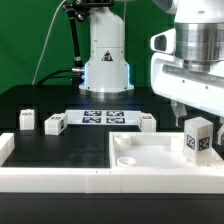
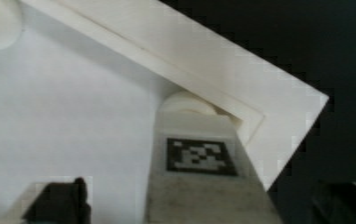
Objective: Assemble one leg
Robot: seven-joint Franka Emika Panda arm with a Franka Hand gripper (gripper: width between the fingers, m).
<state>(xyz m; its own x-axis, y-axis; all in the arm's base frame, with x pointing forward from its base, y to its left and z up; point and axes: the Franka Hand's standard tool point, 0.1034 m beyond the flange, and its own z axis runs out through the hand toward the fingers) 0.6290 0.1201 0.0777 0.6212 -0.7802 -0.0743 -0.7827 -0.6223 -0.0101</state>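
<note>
One leg point(image 1: 197, 137), a white post with a marker tag, stands upright at the corner of the white panel point(image 1: 150, 150) on the exterior view's right. My gripper point(image 1: 197, 112) hangs right above it. In the wrist view the leg point(image 2: 207, 165) rises from the panel's round corner socket point(image 2: 201, 104), between my dark fingers point(image 2: 59, 200). The jaws are apart, and bare panel shows between one finger and the leg. The other finger is hard to make out against the dark table. Three more legs point(image 1: 27, 120) point(image 1: 55, 123) point(image 1: 148, 122) lie on the table behind the panel.
The marker board point(image 1: 105, 117) lies in front of the robot base point(image 1: 105, 60). A low white wall point(image 1: 50, 168) runs along the front and the exterior view's left, joining the panel.
</note>
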